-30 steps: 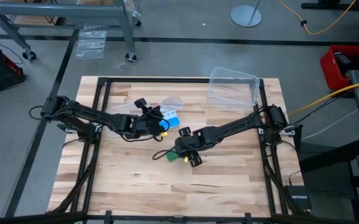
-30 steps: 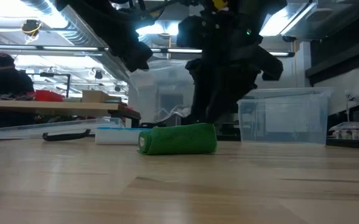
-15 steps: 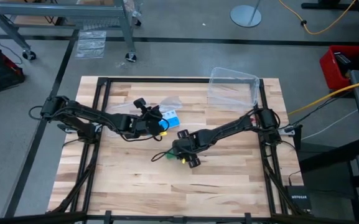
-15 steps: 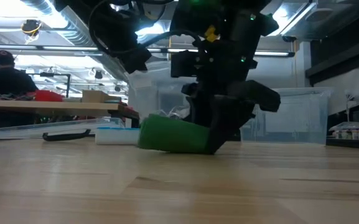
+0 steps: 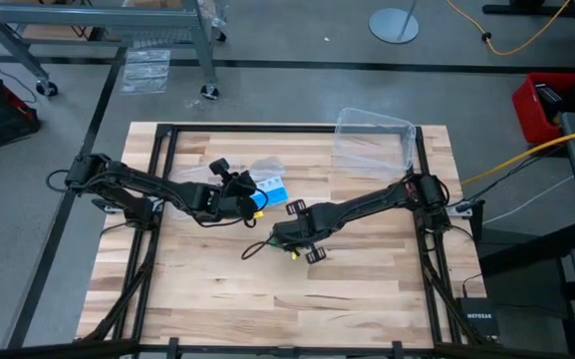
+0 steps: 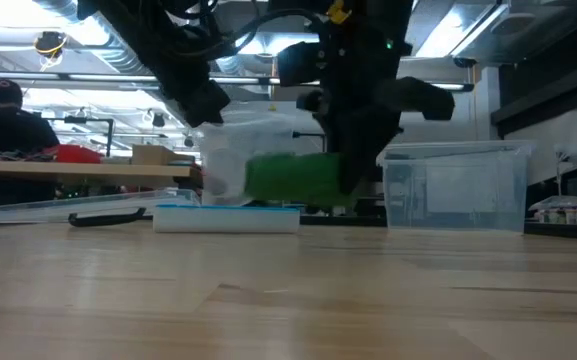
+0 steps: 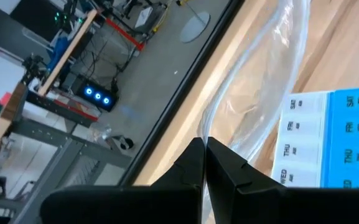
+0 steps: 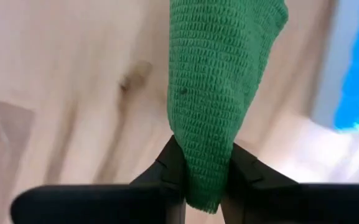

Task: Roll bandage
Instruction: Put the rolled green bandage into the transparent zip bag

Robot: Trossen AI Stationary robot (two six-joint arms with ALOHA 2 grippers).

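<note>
The right gripper [image 8: 199, 171] has its two fingers pinched tight on the bandage [image 8: 219, 87], the green knit fabric squeezed between them and standing out past the tips; in the low view the bandage [image 6: 293, 178] is a rolled green bundle held clear of the table [image 6: 288, 300], hanging above and slightly in front of the pill organizer [image 6: 226, 217], with the right gripper [image 6: 353, 170] clamped on its end nearer the clear plastic box [image 6: 455, 187]; from above, the right gripper [image 5: 289, 237] sits just beside the pill organizer [image 5: 273, 187], on the side away from the table's far edge, and the bandage itself is mostly hidden beneath the arm; the left gripper [image 7: 204, 163] has its fingers pressed together, and a thin fold of the clear plastic bag [image 7: 254, 93] runs down to the line where they meet, though whether it is actually caught there cannot be told; the left gripper [image 5: 250, 196] lies touching-close to the pill organizer, on the side away from the clear plastic box [image 5: 372, 140]; the bag [image 5: 267, 166] lies crumpled just beyond the organizer, toward the far edge; a person [image 6: 8, 130] is at a bench in the room behind the organizer.
</note>
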